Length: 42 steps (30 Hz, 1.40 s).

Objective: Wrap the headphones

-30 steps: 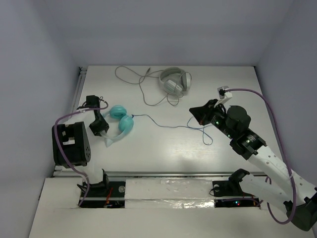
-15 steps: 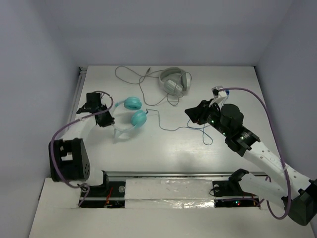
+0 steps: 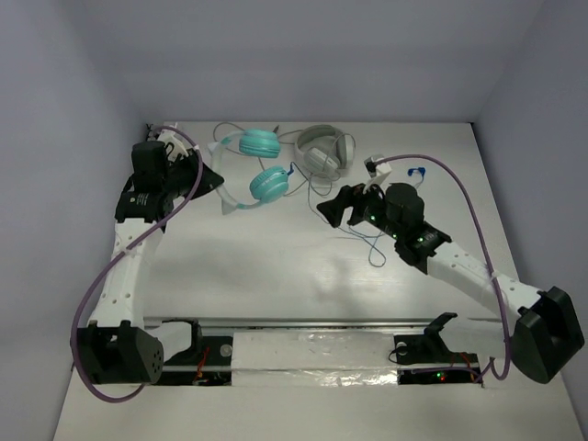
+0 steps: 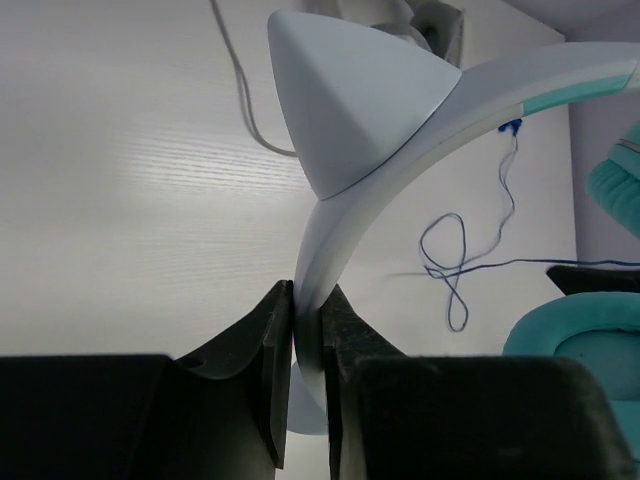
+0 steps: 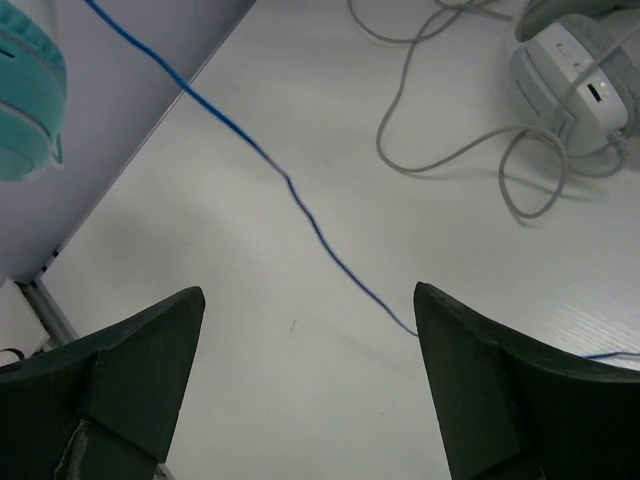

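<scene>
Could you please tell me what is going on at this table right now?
The left claw is shut on the pale headband of the teal headphones, holding them up over the table, left of centre. Their thin blue cable trails loose toward the right claw, which is open over it and holds nothing. The grey-white headphones lie untouched at the back. No wrapping of the cable shows yet.

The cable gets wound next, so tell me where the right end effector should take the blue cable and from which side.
Probably the straight stretch of the blue cable under the open right end effector, coming in nearly level from the right. There it is one strand, clear of its loops and of the grey cable.
</scene>
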### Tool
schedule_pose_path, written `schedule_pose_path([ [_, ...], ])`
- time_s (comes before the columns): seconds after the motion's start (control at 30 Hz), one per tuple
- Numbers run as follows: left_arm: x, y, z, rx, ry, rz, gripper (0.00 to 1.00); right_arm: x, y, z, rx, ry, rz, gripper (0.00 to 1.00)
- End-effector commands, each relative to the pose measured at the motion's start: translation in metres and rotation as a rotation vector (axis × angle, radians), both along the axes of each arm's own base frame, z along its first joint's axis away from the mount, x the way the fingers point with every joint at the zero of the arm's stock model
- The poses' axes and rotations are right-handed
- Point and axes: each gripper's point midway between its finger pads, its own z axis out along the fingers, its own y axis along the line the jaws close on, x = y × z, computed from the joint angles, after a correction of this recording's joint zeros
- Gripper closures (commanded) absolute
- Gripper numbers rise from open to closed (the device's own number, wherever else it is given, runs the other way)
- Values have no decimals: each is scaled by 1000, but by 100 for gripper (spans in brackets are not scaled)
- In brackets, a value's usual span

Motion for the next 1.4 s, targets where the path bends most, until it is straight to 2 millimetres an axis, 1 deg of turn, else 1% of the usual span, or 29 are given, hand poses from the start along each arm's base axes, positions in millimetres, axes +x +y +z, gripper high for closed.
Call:
schedule_pose_path([
  [0.0,-9,-24,48,-97,-116,-104,100,7,21,35,50,-182,88,8],
  [0.07,-13,-28,53,-115,-141,-120,100,15,21,25,21,-183,70,8],
  [0.1,-15,-32,58,-140,-159,-143,100,22,19,17,-2,-175,37,8],
  [0.13,-16,-34,57,-150,-159,-151,100,29,20,3,-37,-159,32,8],
  [0.17,-17,-35,59,-154,-170,-156,100,31,23,-4,-52,-149,42,9],
  [0.2,-17,-37,61,-161,-182,-166,100,29,30,-8,-55,-142,82,9],
  [0.23,-17,-37,63,-164,-188,-168,100,32,34,-24,-78,-112,96,9],
  [0.3,-17,-41,67,-179,-199,-194,100,40,34,-30,-63,-110,78,10],
  [0.37,-17,-42,77,-183,-218,-198,100,44,37,-40,-68,-94,78,12],
  [0.4,-18,-42,81,-184,-228,-204,100,47,36,-38,-62,-107,65,15],
  [0.47,-21,-45,91,-203,-246,-213,100,54,27,-45,-42,-90,30,20],
  [0.5,-21,-46,96,-210,-262,-223,100,54,29,-42,-19,-103,49,22],
  [0.53,-22,-46,101,-214,-273,-222,100,50,31,-47,-9,-85,67,26],
  [0.57,-22,-47,106,-227,-278,-218,100,51,28,-48,0,-84,70,31],
  [0.63,-22,-49,119,-245,-310,-226,100,52,26,-55,12,-73,79,32],
  [0.7,-24,-50,136,-275,-347,-226,100,57,16,-65,2,-56,52,35],
  [0.73,-25,-51,149,-281,-377,-227,100,56,15,-68,0,-51,48,35],
  [0.77,-25,-51,156,-287,-389,-229,100,53,14,-72,0,-45,50,35],
  [0.8,-25,-52,164,-301,-400,-233,100,57,10,-69,11,-56,34,36],
  [0.83,-28,-53,176,-308,-425,-242,100,57,10,-67,19,-60,31,36],
  [0.9,-29,-54,186,-320,-437,-249,100,56,9,-66,18,-59,28,36],
  [0.93,-32,-55,198,-326,-458,-253,100,56,8,-67,16,-57,25,36],
  [1.0,-36,-55,207,-335,-475,-259,100,56,8,-68,17,-56,20,36],
  [1.03,-40,-56,216,-347,-489,-263,100,59,4,-69,17,-52,9,36],
  [1.17,-44,-59,228,-383,-506,-276,100,59,9,-66,37,-52,26,37],
  [1.23,-44,-58,228,-391,-506,-272,100,57,13,-69,44,-41,50,45],
  [1.27,-43,-58,228,-392,-506,-269,100,56,14,-69,47,-38,60,58],
  [1.37,-39,-56,222,-397,-496,-246,100,54,17,-68,61,-27,78,75],
])
